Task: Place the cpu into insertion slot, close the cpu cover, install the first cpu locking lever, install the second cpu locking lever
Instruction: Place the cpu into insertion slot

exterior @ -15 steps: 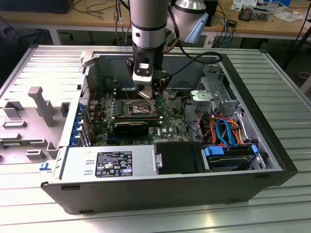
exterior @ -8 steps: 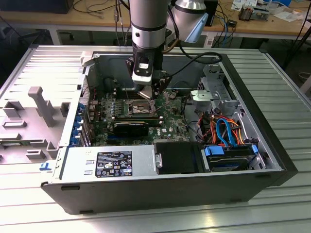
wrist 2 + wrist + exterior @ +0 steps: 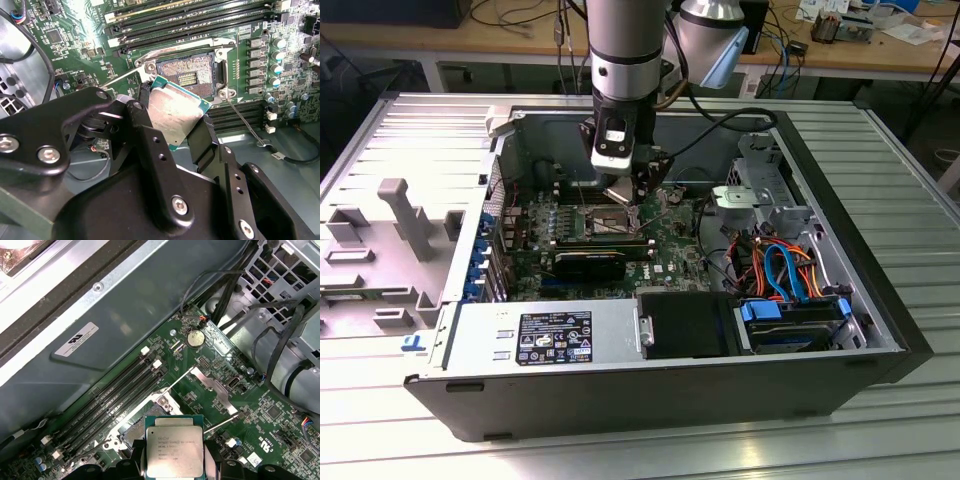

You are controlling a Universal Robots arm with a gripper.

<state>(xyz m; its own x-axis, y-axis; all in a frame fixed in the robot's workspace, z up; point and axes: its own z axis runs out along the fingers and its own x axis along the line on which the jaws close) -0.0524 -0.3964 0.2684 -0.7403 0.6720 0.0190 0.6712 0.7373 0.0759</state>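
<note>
My gripper hangs inside the open computer case, low over the green motherboard. It is shut on the cpu, a flat square chip with a silvery top, which its black fingers pinch by two opposite edges. The chip is held tilted just above and beside the insertion slot, a dark square socket with bare contacts and a silver rim. A silver plate that looks like the cpu cover stands swung open beside the slot. Thin wire locking levers stick out, unlatched.
Long black memory slots run alongside the socket. A black expansion card stands near the memory slots. Bundled orange and blue cables and a drive bay sit at the exterior view's right. Case walls ring the board.
</note>
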